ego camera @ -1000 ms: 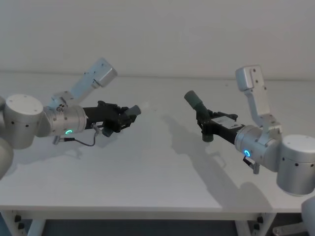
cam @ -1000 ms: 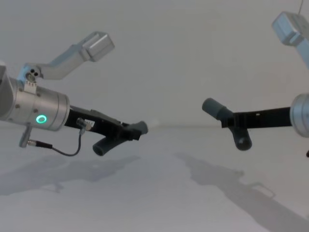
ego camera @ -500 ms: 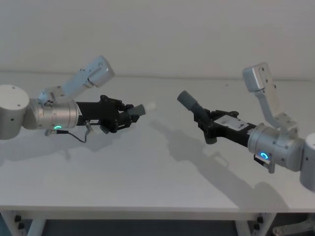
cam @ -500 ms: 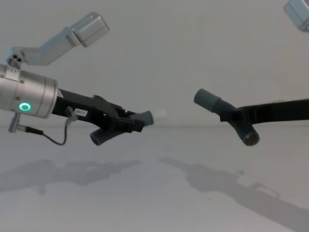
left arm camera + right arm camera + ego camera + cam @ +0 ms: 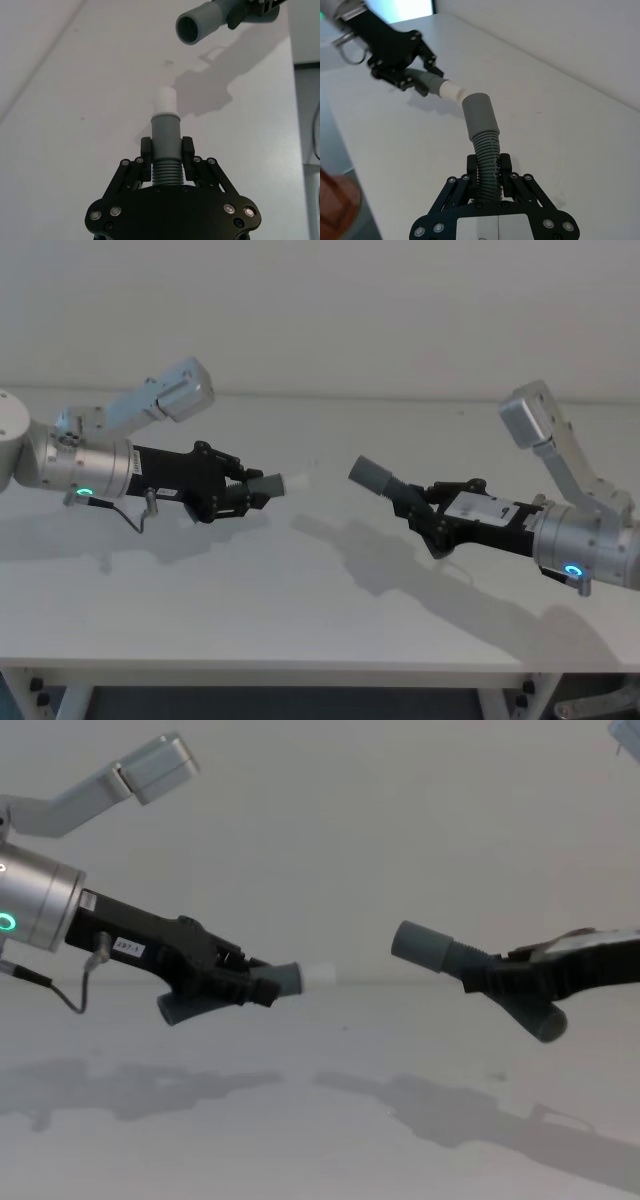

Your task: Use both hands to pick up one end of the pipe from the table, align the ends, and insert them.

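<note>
The left gripper [image 5: 166, 150] was held out on an arm stretched nearly level above the table [image 5: 300, 610]. Its fingers were clamped on the ribbed body of the spigot piece [image 5: 165, 131]. That piece's smooth cuff stuck straight out ahead of the fingertips, tipped with the white spigot [image 5: 164, 101] — aimed toward the other arm.

Opposite it, the right gripper [image 5: 489, 162] sat on an arm sloping gently upward toward its tips. It was clenched around the ribs of the plain-cuff piece [image 5: 487, 145]. The wide cuff [image 5: 479, 114] projected beyond the fingers, its open mouth facing the spigot.

The two ends were apart, with a clear gap between them. The cuff seemed a little higher than the spigot — probably not quite in line. Each piece's bent rear end hung below its gripper, clear of the table.
</note>
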